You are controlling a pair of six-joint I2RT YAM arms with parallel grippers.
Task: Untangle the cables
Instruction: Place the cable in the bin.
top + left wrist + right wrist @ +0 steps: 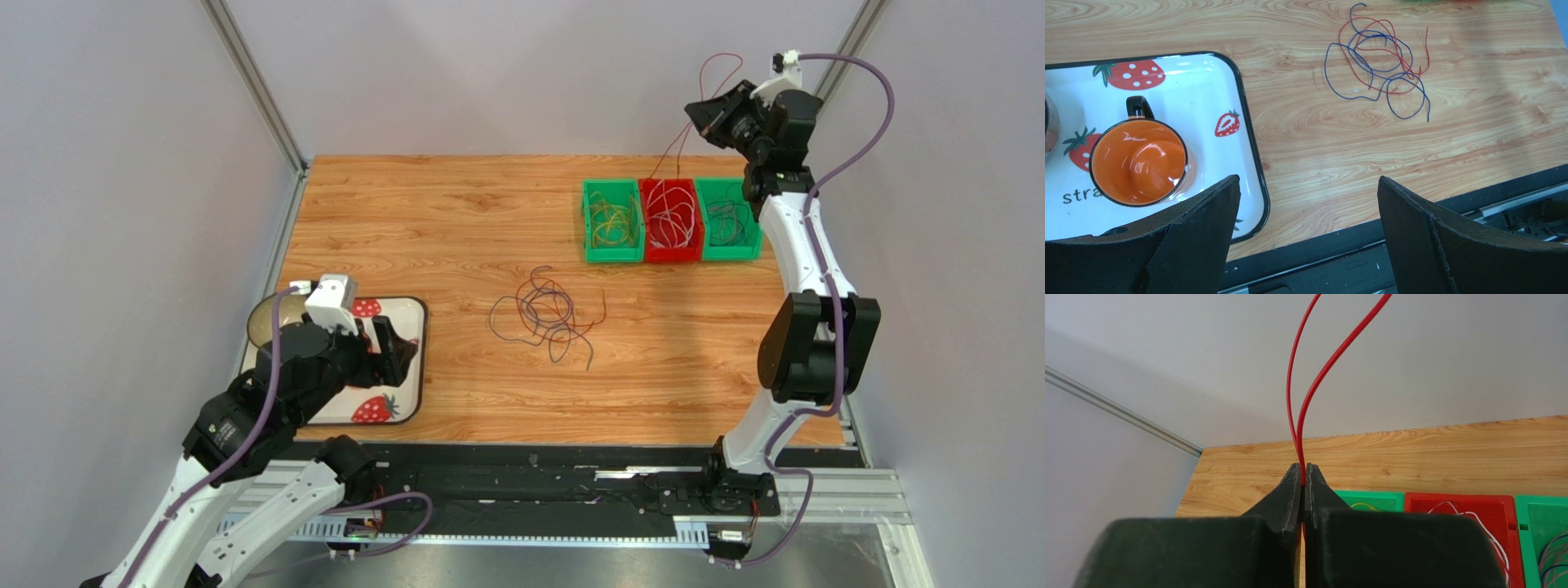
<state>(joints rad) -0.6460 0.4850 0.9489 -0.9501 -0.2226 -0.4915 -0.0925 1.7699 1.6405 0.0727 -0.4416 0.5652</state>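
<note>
Closest in, the right gripper (1303, 478) has its jaws pressed together on a red cable (1293, 386), held high above the red bin (670, 221) at the far right of the table (466, 221). I judge this the sorting step: the strand next needs lowering into that bin and letting go. The left gripper (1309, 184) hangs spread wide and empty over a strawberry tray (1247, 135), while the tangle (1376, 61) of red and blue cables lies mid-table, apart from both arms. Whether the cable's lower end reaches the bin is too fine to tell.

Red cable (1290, 386) runs off the top edge; tray (1201, 92) cut off at left
</note>
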